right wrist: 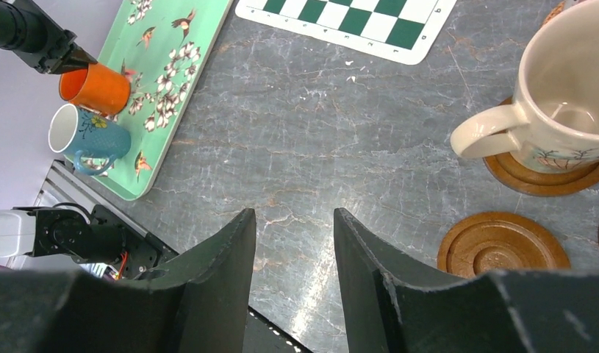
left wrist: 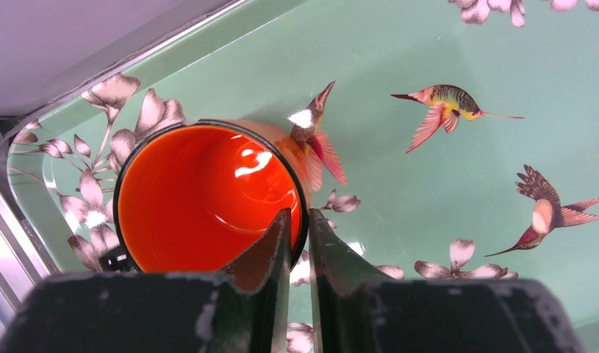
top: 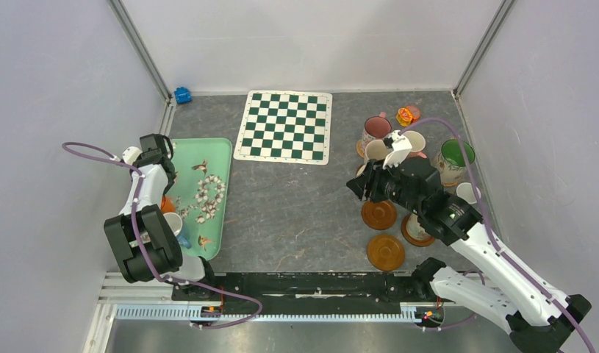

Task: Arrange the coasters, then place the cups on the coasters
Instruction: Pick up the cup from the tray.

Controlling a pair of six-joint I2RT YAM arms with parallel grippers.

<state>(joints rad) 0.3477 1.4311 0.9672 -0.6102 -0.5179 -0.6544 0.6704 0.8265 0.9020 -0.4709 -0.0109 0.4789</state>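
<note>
- Your left jaws are gripping the wall of the orange cup [left wrist: 201,198]. One side is reaching inside the rim and the other is pressing on the outside, with only the cup wall sitting between them.
- That orange cup is standing upright on the mint-green tray [left wrist: 428,51], directly under the left jaws and close to the tray's rounded corner.
- A blue cup [right wrist: 90,136] with a white inside is standing just beside the orange one on the same tray, on the side of the left jaws nearer the arm bases.
- Your right jaws are standing roughly half open and holding nothing. Bare desk [right wrist: 296,147] is showing in the gap between them.
- A cream cup [right wrist: 568,95] is sitting on a dark wooden coaster [right wrist: 546,180], ahead of the right jaws and off to the right in the wrist view.
- An empty coaster [right wrist: 502,246] is lying just beside the right jaws on that same side, near the occupied one but apart from it.
- From above, a pink cup [top: 375,129] and a green-lined cup [top: 456,156] are standing beyond the right jaws, towards the far corner.
- The chequered mat [top: 285,125] is lying flat further out on the desk, between the two sets of jaws and touching neither.
</note>
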